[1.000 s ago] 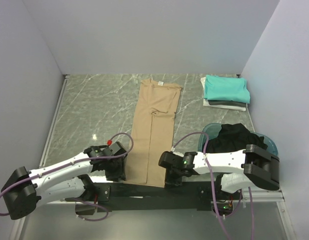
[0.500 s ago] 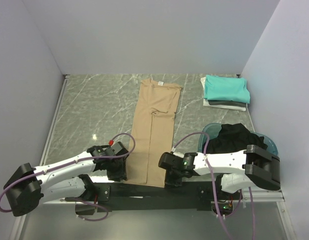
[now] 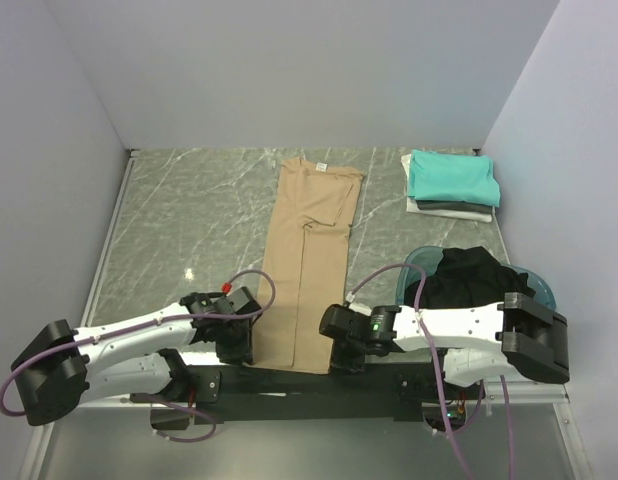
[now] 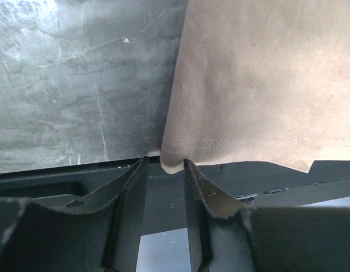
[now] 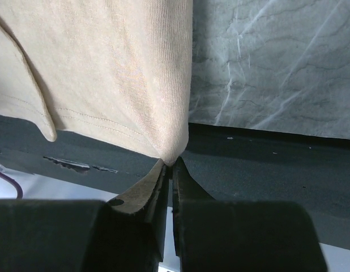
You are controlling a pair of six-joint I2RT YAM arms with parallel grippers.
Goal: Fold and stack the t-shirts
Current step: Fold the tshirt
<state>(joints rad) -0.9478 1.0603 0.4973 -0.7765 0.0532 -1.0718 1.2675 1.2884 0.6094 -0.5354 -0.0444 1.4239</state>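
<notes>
Enclosing a grey marbled table (image 3: 189, 210), pale walls (image 3: 289, 70) surround the tan t-shirt (image 3: 309, 260).

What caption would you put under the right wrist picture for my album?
Right gripper pinching the corner of a tan t-shirt at the near edge of the table.

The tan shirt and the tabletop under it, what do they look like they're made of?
Tan t-shirt: soft knit cloth, probably cotton jersey, matte; fine ribs and a double-stitched hem show. Tabletop: grey-green marble look with white veins, slightly glossy; real stone or printed laminate, cannot tell.
</notes>
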